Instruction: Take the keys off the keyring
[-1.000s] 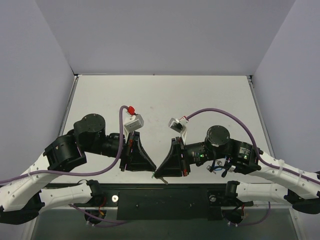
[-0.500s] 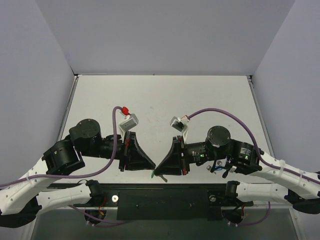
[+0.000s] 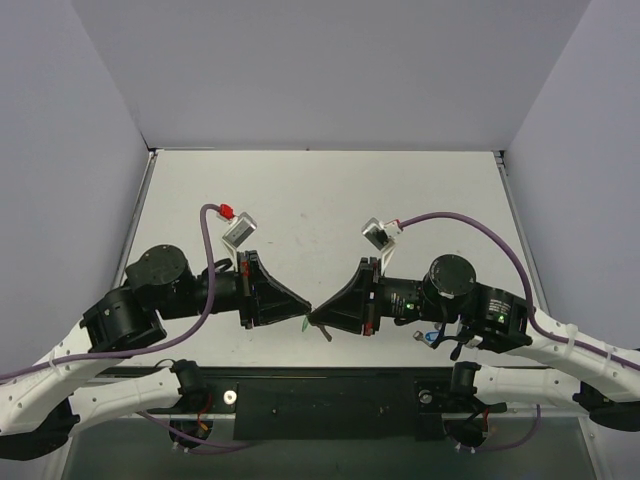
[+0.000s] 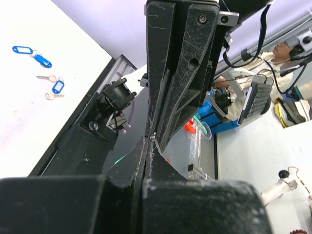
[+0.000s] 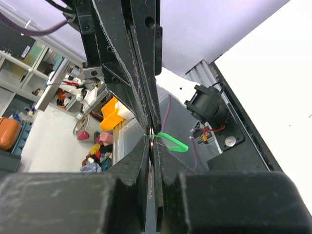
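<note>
Both grippers meet tip to tip above the table's front edge, the left gripper (image 3: pixel 302 317) from the left and the right gripper (image 3: pixel 314 317) from the right. The tiny key set hangs between the tips. The bright green piece (image 3: pixel 303 325) pokes out just below them and shows as a green loop in the right wrist view (image 5: pixel 171 141). The small silver key (image 3: pixel 325 332) sticks out under the right tip. The right gripper (image 5: pixel 151 139) is shut with a thin metal strip between its jaws. The left gripper (image 4: pixel 148 141) is shut at the same spot. The keyring itself is hidden between the fingertips.
Blue-tagged keys (image 4: pixel 40 56) and another blue tag with a key (image 4: pixel 57 87) lie on the white table (image 3: pixel 320 200). The black base rail (image 3: pixel 330 395) runs along the front edge under the grippers. Purple cables (image 3: pixel 450 222) arch over both wrists.
Both wrists have rolled, their white cameras swinging outward and up. The left gripper's fingers have shifted a little toward the back of the table. The joined fingertips and the key set have moved the same way.
</note>
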Robot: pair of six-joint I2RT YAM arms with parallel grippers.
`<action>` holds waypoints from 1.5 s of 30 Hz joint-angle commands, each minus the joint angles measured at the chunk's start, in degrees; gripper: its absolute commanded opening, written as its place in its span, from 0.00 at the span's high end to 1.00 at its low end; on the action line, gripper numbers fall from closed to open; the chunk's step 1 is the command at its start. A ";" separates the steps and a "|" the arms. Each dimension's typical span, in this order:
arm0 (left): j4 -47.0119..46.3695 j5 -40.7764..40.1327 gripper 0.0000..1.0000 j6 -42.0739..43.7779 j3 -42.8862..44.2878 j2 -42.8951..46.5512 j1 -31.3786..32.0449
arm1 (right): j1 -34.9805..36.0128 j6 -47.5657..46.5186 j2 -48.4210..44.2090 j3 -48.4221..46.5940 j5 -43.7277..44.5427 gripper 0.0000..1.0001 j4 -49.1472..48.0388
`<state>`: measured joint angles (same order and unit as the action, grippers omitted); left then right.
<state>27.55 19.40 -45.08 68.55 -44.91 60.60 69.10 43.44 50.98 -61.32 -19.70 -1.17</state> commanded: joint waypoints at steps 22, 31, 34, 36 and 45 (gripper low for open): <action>-4.61 -13.68 1.00 -6.86 -3.87 4.91 0.49 | 0.07 1.91 -1.67 2.43 8.98 1.00 -9.11; -0.32 -14.83 0.90 -4.68 -0.72 4.92 0.49 | -0.02 2.00 -0.89 1.29 6.00 1.00 -6.84; 3.63 -14.92 0.72 -2.74 2.10 4.04 0.49 | 0.07 1.47 -0.88 0.41 4.50 1.00 -4.64; 5.66 -14.83 0.58 -1.33 4.04 3.60 0.49 | 0.07 1.03 -0.80 -0.38 3.53 1.00 -2.97; 12.52 -6.94 0.49 5.44 10.02 0.44 0.40 | 0.07 -0.73 0.87 -3.19 -3.32 1.00 0.99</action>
<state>36.16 7.18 -44.31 75.29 -42.30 61.08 69.10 44.38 51.09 -60.97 -18.00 0.01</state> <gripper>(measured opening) 0.516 0.008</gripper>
